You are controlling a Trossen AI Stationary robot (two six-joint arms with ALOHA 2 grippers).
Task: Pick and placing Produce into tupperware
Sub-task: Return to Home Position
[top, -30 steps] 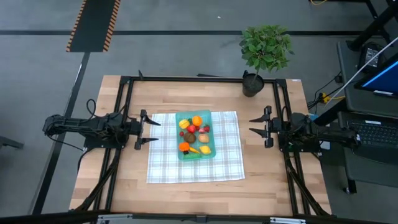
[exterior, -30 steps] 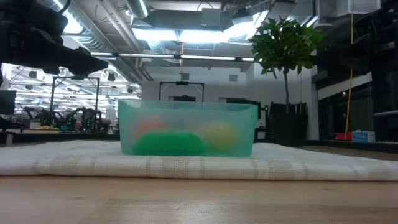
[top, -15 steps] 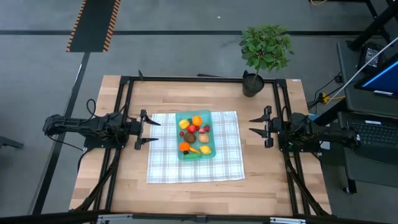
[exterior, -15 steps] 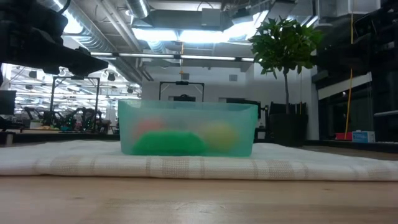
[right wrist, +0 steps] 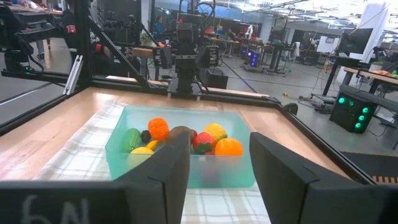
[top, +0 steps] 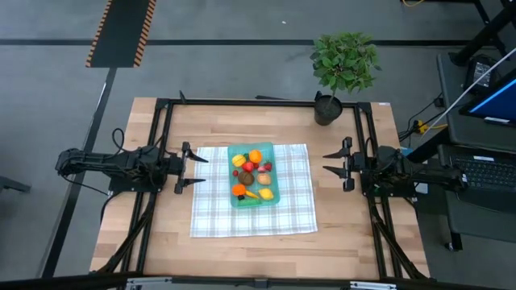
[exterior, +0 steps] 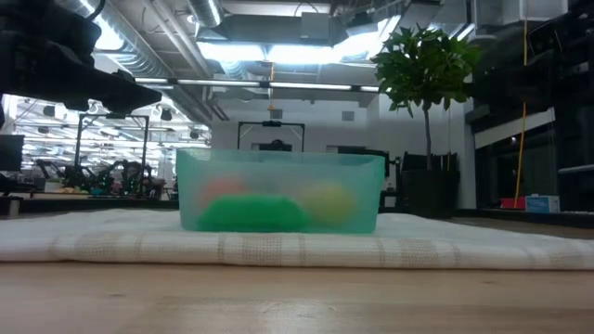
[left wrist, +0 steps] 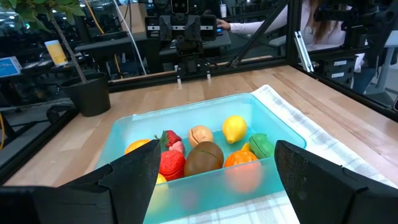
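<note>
The translucent teal tupperware [top: 252, 175] stands on its base on a white-and-grey checked cloth [top: 290, 201] in the middle of the table. The produce [top: 251, 171], several tiny red, orange, yellow, brown and green toy pieces, lies inside it, as both wrist views show [left wrist: 202, 155] [right wrist: 186, 140]. My left gripper [top: 196, 171] hovers open at the cloth's left edge, level, pointing at the tupperware. My right gripper [top: 327, 163] hovers open off the cloth's right edge, facing it from the other side. Neither holds anything.
A leafy potted plant [top: 343, 68] stands at the table's far edge, right of centre. Black frame rails [top: 161, 145] run along the table's left and right sides. Bare wood [top: 250, 254] lies between the cloth and the near edge. A person [left wrist: 323, 25] shows beyond the table.
</note>
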